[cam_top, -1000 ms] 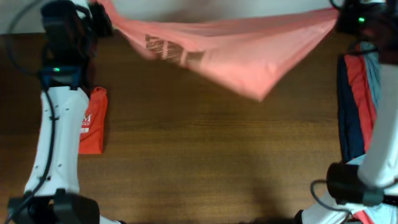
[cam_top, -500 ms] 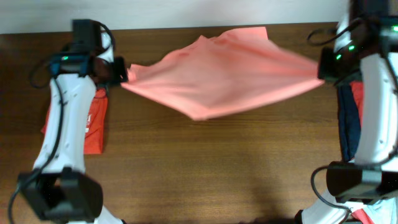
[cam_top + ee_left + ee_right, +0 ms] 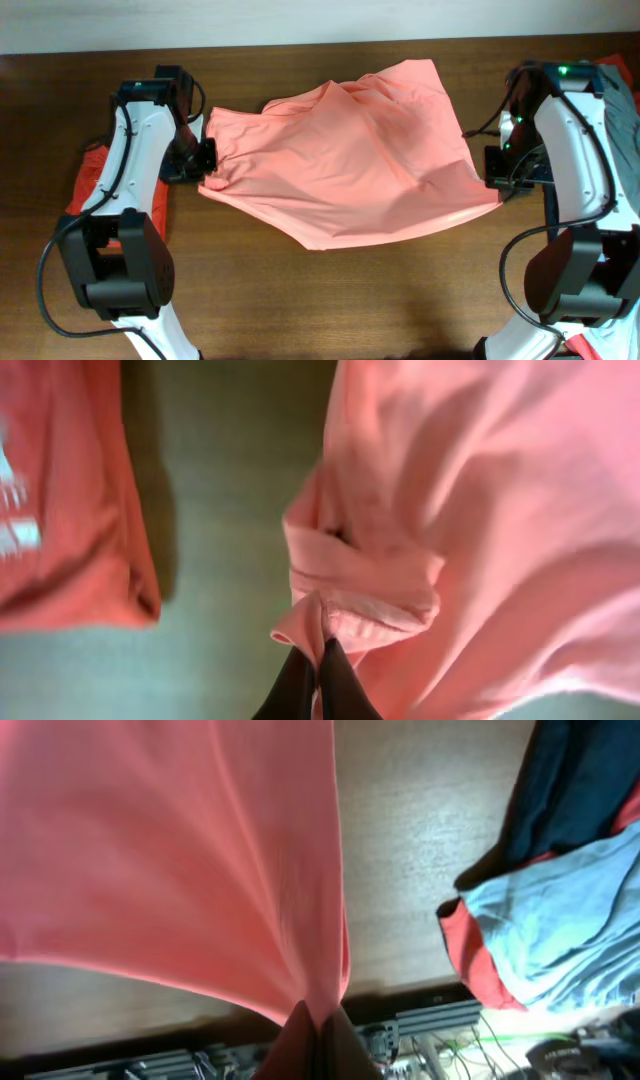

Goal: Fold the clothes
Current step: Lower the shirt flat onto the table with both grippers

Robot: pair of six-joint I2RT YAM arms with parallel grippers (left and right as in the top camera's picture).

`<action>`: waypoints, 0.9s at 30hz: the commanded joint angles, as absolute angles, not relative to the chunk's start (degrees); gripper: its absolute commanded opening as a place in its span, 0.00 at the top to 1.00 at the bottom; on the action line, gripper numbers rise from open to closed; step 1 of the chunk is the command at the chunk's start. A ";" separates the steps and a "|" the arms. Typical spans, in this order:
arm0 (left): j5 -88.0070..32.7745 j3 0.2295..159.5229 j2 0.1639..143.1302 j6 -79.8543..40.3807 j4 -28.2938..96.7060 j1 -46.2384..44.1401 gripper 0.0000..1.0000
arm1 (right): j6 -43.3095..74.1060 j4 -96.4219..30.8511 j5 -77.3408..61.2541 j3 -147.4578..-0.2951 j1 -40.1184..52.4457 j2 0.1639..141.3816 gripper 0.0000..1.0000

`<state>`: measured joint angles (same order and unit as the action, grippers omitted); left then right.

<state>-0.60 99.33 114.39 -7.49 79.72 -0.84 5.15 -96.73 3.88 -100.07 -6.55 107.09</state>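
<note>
At opposite edges of the pink shirt [image 3: 350, 160], left end effector [image 3: 208, 168] and right end effector [image 3: 496, 182] sit clamped on it; limp, light, probably slippery, so grip bunched hems.

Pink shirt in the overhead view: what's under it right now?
Only wooden table shows around the salmon-pink shirt. The cloth covers the patch beneath its middle, so whether anything lies there cannot be seen.

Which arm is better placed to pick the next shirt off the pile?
Probably right: the pile lies beside the right pincer; the left pincer holds the far end of the pink shirt.
</note>
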 commanded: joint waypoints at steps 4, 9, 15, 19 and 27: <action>4.29 99.37 114.41 -6.66 84.68 -0.69 1.00 | 4.97 -97.36 5.15 -98.72 -6.52 104.29 0.96; 4.32 99.35 114.43 -7.07 83.20 -0.71 1.00 | 4.91 -95.26 5.17 -98.30 -6.52 103.53 0.96; 4.34 99.20 114.43 -7.25 74.59 -0.71 1.00 | 4.69 -81.17 4.60 -98.30 -6.42 103.59 0.96; 4.34 98.26 114.43 -7.25 71.70 -0.71 1.00 | 3.40 -73.58 4.84 -98.30 -6.48 103.81 0.96; 4.36 90.35 114.43 -7.27 65.91 -0.71 1.00 | 2.44 -65.36 4.49 -98.30 -6.39 108.49 0.96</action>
<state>3.68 93.97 114.39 -7.51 67.37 -0.84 3.75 -66.72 3.86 -98.32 -6.55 105.51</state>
